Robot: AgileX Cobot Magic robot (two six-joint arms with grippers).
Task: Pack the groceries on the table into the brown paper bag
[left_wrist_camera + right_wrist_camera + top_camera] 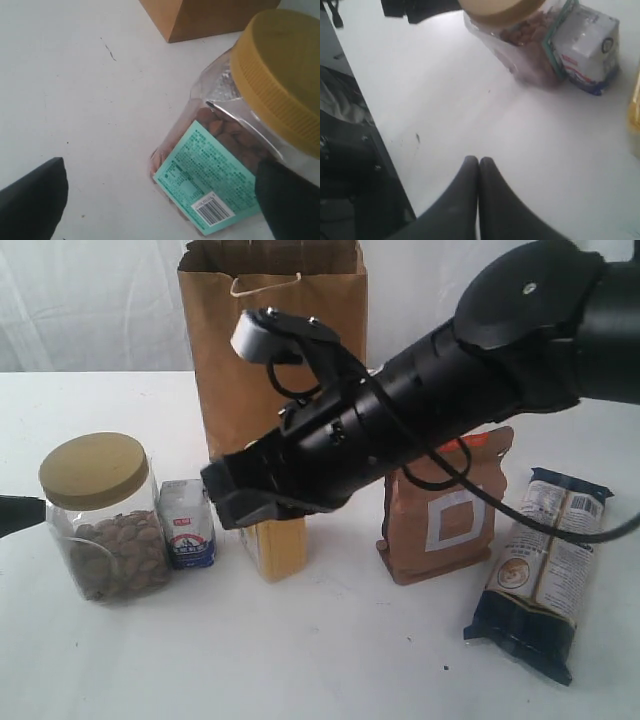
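The brown paper bag [270,340] stands upright at the back of the table [330,660]. On the left stands the yellow-lidded clear jar [100,520] [280,75], and next to it the small white-blue carton [188,525] [587,50]. A yellow bottle [275,550] is mostly hidden under my right arm. To the right are the copper-brown pouch [450,510] and the long dark-blue/cream packet [545,570]. My left gripper [160,200] is open, low beside the jar, with one finger [290,200] in front of it. My right gripper [479,162] [222,495] is shut and empty above the table.
The table's edge [380,135] runs close to my right fingers, with dark floor clutter beyond it. My right arm [450,390] crosses the middle in front of the bag. The bag's lower corner [200,17] shows beyond the jar.
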